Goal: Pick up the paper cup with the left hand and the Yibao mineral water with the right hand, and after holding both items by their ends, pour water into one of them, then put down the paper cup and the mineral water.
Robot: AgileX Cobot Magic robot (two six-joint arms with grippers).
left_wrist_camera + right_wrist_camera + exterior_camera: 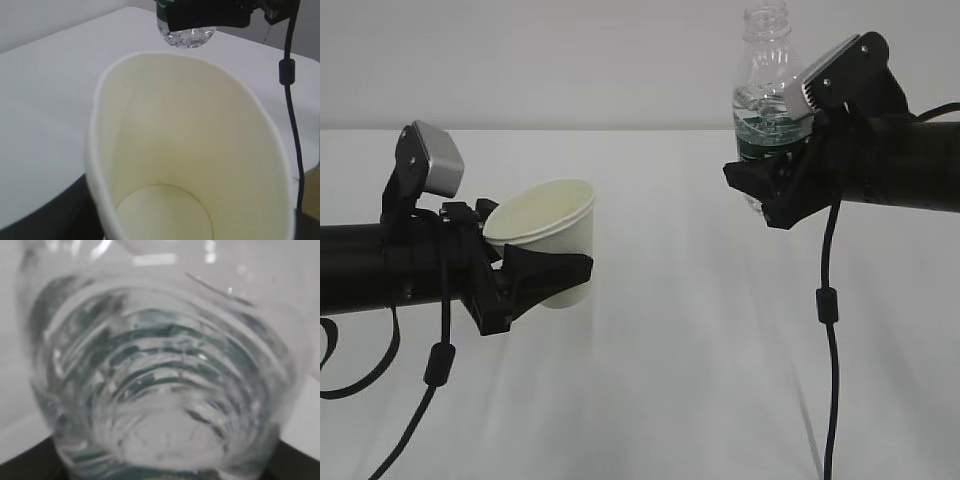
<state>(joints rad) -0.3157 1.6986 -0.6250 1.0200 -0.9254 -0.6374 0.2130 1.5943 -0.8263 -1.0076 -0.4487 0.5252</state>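
Observation:
The white paper cup hangs above the table on the left, tilted with its mouth toward the upper left, and my left gripper is shut on its lower half. From the left wrist the cup fills the view, cream inside and dry. On the right, the Yibao mineral water stands upright and high, its neck bare of a cap, with my right gripper shut on its lower part. In the right wrist view the bottle fills the frame and hides the fingers. The bottle's base shows beyond the cup rim.
A white table spreads beneath both arms, against a pale wall. A black cable dangles from the right arm down to the table's front edge. Another cable loops under the left arm.

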